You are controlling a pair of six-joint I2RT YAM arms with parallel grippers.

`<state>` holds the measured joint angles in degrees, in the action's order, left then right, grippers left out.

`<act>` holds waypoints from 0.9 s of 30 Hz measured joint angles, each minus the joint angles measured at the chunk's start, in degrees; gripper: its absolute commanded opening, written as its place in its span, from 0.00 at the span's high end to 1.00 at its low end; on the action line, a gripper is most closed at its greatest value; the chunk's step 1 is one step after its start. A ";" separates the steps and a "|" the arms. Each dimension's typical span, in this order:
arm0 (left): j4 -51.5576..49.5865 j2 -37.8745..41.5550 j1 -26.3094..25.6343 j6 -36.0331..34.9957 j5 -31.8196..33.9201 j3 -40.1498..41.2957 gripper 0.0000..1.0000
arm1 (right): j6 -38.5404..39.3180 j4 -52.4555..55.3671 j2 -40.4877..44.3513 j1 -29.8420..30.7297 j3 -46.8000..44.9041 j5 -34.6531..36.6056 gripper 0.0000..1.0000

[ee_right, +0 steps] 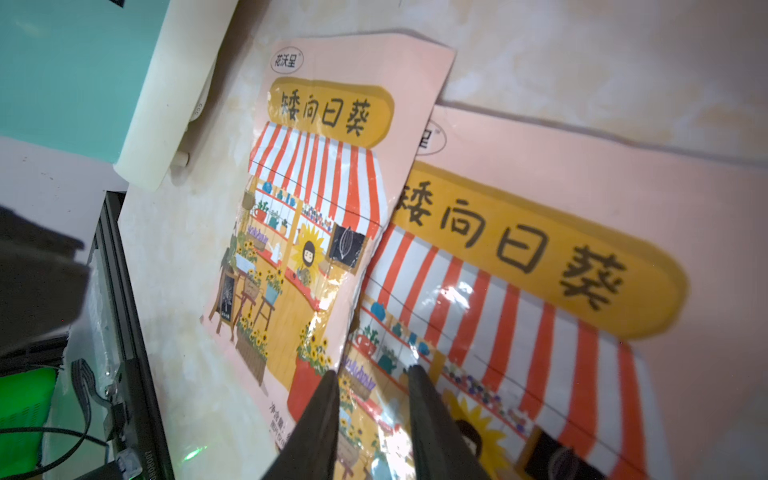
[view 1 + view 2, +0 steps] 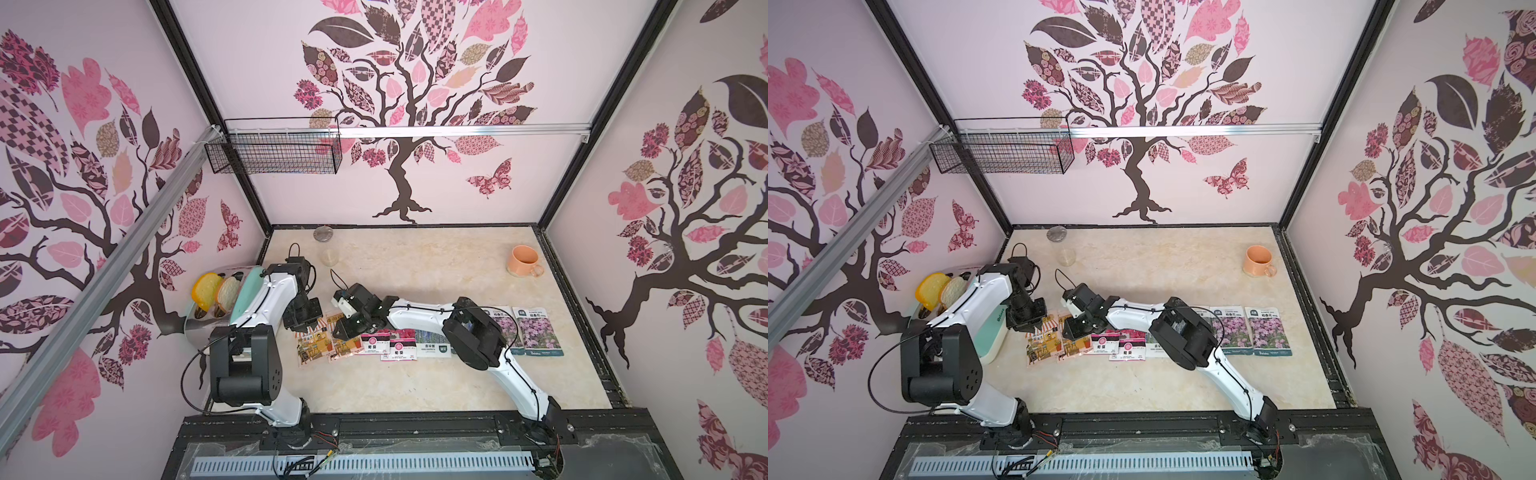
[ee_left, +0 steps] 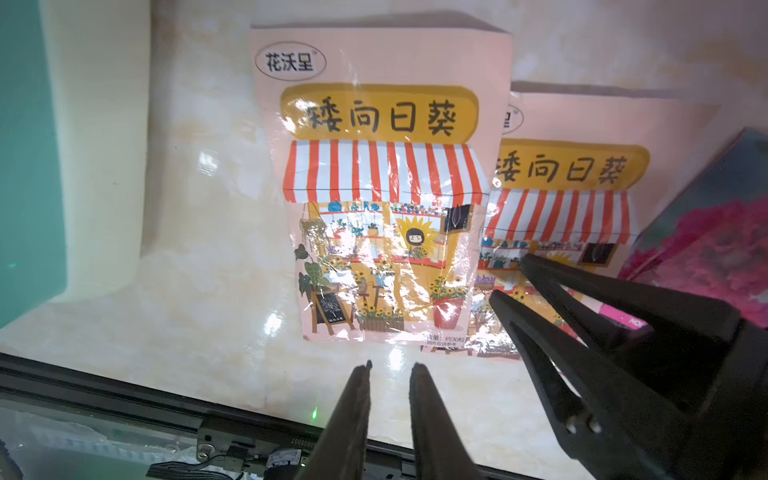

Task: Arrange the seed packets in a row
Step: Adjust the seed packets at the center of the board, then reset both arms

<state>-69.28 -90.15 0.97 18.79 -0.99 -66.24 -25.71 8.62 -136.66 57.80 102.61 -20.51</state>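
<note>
The seed packets lie flat in a row across the table. In both top views I see two orange cartoon-shop packets (image 2: 311, 347) (image 2: 347, 345) at the left, their edges overlapping. Then come two red-pink ones (image 2: 371, 344) (image 2: 398, 349), a lavender one (image 2: 433, 347), and pink-purple ones (image 2: 538, 332) at the right. My right arm hides part of the row. My left gripper (image 3: 390, 365) hovers over the leftmost orange packet (image 3: 374, 187), narrowly open and empty. My right gripper (image 1: 372, 374) is open over the second orange packet (image 1: 540, 291), its fingers (image 3: 561, 299) at that packet's surface.
A teal and cream toaster (image 2: 245, 299) holding bread slices (image 2: 216, 299) stands just left of the row. A peach mug (image 2: 523, 261) sits at the back right. A glass jar (image 2: 329, 254) and its lid (image 2: 322, 233) are at the back. A wire basket (image 2: 274, 149) hangs on the wall.
</note>
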 measured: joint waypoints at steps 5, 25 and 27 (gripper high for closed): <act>-0.22 -0.04 -1.44 -0.63 -1.70 0.83 0.80 | 2.23 1.70 2.75 0.61 -1.84 3.82 0.64; 22.14 23.43 1.09 9.79 5.75 9.42 0.55 | 12.79 -1.90 20.87 -4.09 -16.24 12.81 0.02; 28.28 25.64 1.16 10.12 7.56 11.82 0.54 | 13.92 -2.56 23.58 -7.02 -18.93 15.02 0.01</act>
<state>-40.99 -64.51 2.13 28.91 6.57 -54.41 -11.79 6.07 -113.08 50.78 83.68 -5.50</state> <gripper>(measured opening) 0.448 0.987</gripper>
